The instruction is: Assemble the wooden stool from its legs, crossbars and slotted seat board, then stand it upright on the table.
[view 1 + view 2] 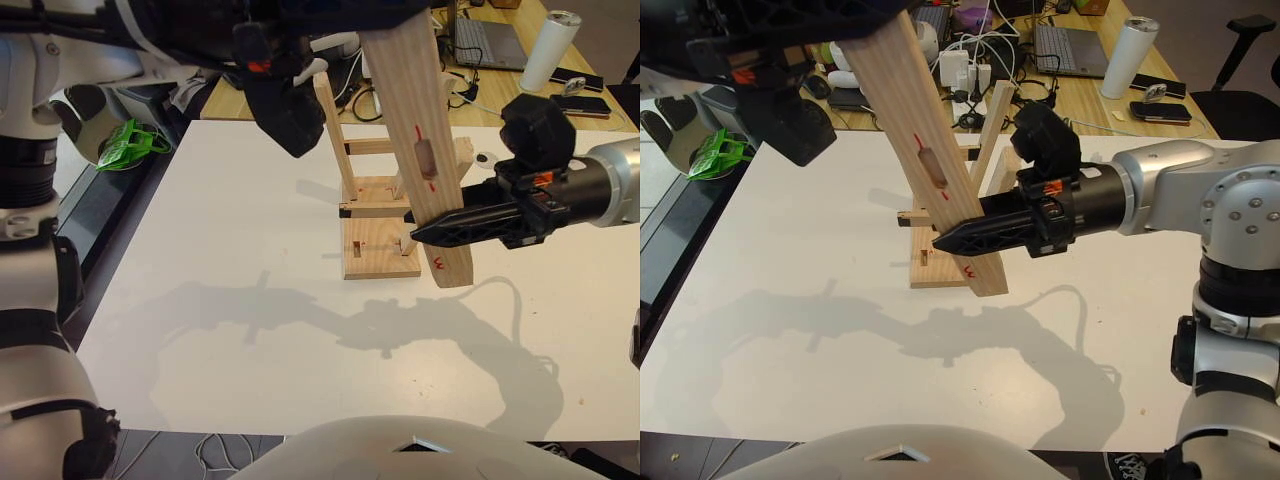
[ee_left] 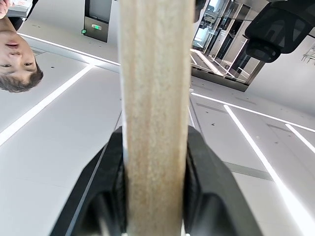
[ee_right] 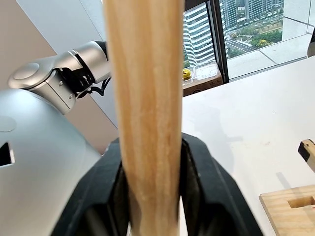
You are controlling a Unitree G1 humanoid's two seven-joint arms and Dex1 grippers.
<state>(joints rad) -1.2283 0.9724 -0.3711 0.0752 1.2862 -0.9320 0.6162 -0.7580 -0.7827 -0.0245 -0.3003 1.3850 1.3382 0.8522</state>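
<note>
A long wooden leg (image 1: 408, 110) with a slot and red marks hangs tilted above the white table (image 1: 230, 340). My left gripper (image 2: 153, 189) is shut on its upper end. My right gripper (image 1: 432, 232) is shut on it near the lower end, coming in from the right; its fingers (image 3: 197, 182) clamp both sides. Behind the leg the partly built stool stands on the table: the slotted seat board (image 1: 372, 258), another leg (image 1: 334, 130) leaning up from it, and crossbars (image 1: 370, 147) between them.
A wooden desk behind the table carries a laptop (image 1: 490, 42), a white tumbler (image 1: 548, 48), phones (image 1: 590, 104) and cables. A green bag (image 1: 125, 145) lies off the table's left edge. The near half of the table is bare.
</note>
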